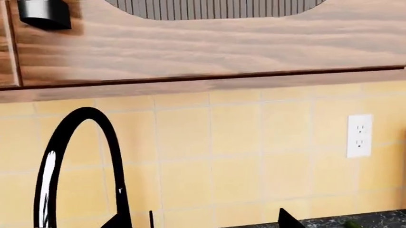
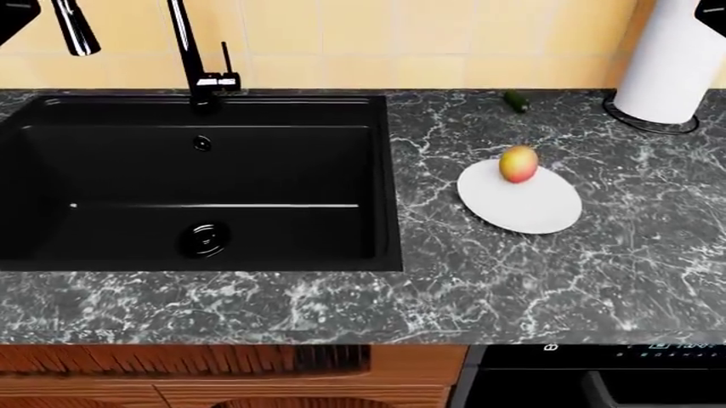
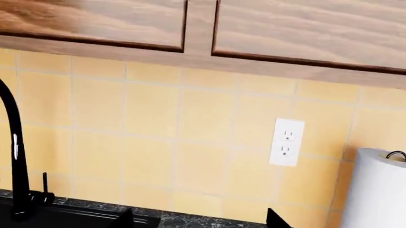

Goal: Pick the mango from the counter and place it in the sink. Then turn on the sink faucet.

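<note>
On the right half of the dark grey-black marble-veined counter (image 2: 477, 280), my head camera gives me the small yellow-orange and red mango (image 2: 518, 163), sitting on the far edge of a flat white round plate (image 2: 522, 204), well apart from the large matte black rectangular sink (image 2: 392, 187) that fills the left side of the view. I can see the round drain (image 2: 206, 239) on the basin floor and the small overflow hole (image 2: 201, 143) on the back wall. Behind the basin stands the tall slim black faucet (image 2: 187, 51), its thin side lever (image 2: 226, 58) upright just beside the neck. Near the yellow tiled backsplash (image 2: 454, 42) lies a small dark green vegetable (image 2: 516, 101), and at far right a white paper towel roll (image 2: 675, 64) stands on its holder. My left wrist camera faces the wall: the faucet's curved spout, a white outlet (image 1: 359, 136), wooden cabinets (image 1: 209, 47) above. Only dark fingertip points (image 1: 288, 219) poke into that view, spaced apart, so the left jaws read as spread. Right wrist view, same story: two dark fingertips (image 3: 276, 219) set wide, jaws apart, holding nothing. Both grippers sit high, away from the mango.
</note>
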{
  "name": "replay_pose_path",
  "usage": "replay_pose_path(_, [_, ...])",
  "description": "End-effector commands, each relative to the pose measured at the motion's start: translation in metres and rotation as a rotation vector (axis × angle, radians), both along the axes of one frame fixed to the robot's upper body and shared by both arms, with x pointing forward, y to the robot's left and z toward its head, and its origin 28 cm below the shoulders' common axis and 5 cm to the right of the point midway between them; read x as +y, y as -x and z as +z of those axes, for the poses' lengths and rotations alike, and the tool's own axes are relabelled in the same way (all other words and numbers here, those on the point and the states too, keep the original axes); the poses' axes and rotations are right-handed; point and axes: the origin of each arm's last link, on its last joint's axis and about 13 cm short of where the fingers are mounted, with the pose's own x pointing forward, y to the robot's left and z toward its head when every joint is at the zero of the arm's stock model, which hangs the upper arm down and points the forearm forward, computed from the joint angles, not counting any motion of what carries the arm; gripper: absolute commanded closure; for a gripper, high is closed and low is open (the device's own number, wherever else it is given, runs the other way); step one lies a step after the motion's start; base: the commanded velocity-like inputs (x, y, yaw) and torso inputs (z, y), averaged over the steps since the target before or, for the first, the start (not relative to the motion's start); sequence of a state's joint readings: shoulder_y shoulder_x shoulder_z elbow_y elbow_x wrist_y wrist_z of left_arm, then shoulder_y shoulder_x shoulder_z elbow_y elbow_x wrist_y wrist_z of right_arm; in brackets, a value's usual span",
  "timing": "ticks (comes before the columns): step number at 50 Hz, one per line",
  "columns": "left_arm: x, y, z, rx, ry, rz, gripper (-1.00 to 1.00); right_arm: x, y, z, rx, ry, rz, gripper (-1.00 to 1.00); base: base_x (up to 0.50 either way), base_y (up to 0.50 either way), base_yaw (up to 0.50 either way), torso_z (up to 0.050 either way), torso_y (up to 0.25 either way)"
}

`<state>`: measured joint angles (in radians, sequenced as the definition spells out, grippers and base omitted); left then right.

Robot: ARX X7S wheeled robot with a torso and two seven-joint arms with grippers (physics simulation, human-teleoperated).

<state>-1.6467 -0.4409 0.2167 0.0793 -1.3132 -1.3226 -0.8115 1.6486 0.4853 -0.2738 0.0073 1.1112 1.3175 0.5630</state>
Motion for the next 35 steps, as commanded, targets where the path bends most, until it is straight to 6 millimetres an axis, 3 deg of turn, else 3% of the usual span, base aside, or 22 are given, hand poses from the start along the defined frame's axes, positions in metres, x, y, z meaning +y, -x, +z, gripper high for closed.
replay_pose_path(1, [0.0017,-0.0012,-0.0033,0.008,0.009,0.007,-1.0,0.0014,0.0001,-0.0014,-0.003,-0.004,0.026,-1.0,0.5,-0.13,0.0,0.05,0.0])
replay_pose_path(17, [0.0021,0.0001,-0.0048,0.009,0.016,0.006,-1.0,0.0033,0.0006,-0.0026,-0.016,0.019,0.029,-1.0,0.5,-0.05,0.0,0.05,0.0])
replay_pose_path(35, [0.0027,-0.0016,-0.0071,0.011,0.002,0.012,-1.0,0.0032,0.0009,-0.0031,-0.034,0.011,0.026,-1.0,0.47,0.12,0.0,0.05,0.0])
